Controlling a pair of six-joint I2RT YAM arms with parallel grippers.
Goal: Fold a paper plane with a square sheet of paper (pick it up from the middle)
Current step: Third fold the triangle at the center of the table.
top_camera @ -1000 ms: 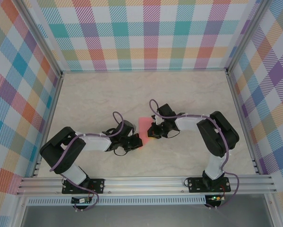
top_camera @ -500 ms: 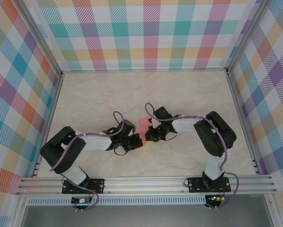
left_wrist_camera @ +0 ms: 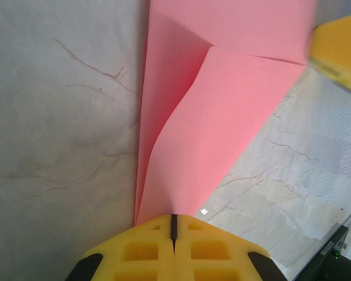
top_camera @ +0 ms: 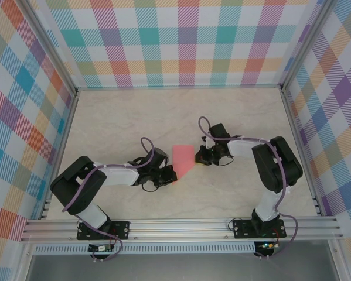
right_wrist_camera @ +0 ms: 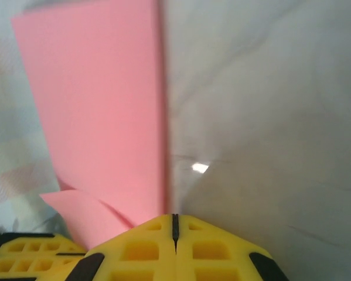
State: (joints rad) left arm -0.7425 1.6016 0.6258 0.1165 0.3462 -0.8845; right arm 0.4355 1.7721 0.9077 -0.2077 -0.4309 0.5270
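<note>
**A:** Start at the left gripper [top_camera: 168, 175]. How do its jaws stand?

**B:** Pressed together. In its wrist view the yellow fingers [left_wrist_camera: 146, 252] meet with no gap at the bottom of the frame. The narrow end of the paper [left_wrist_camera: 222, 117] runs right up to their tips. Whether that end is pinched between them or only touched, I cannot tell.

**A:** And the right gripper [top_camera: 201, 156]?

**B:** Closed as well, its fingers [right_wrist_camera: 210, 249] meeting along a thin seam at bottom centre. Their tips sit at the paper's straight edge, which runs up the frame from there, with the pink face spreading over the left half. A small curled flap [right_wrist_camera: 84, 219] lies at lower left, just beside the other arm's yellow finger.

**A:** Which way does the paper point?

**B:** From overhead it lies near the middle of the frame, between the two grippers, on the marbled tabletop [top_camera: 134, 117]. Its wide, flat end faces the top of the frame and it tapers to a point at lower left, at the left gripper. The long axis runs nearly up and down the frame, leaning slightly.

**A:** Is it flat?

**B:** Not wholly. In the left wrist view a crease crosses the upper part, and one layer bulges along a curved fold.

**A:** And beyond it?

**B:** Plaid walls [top_camera: 187, 47] on three sides.
</note>
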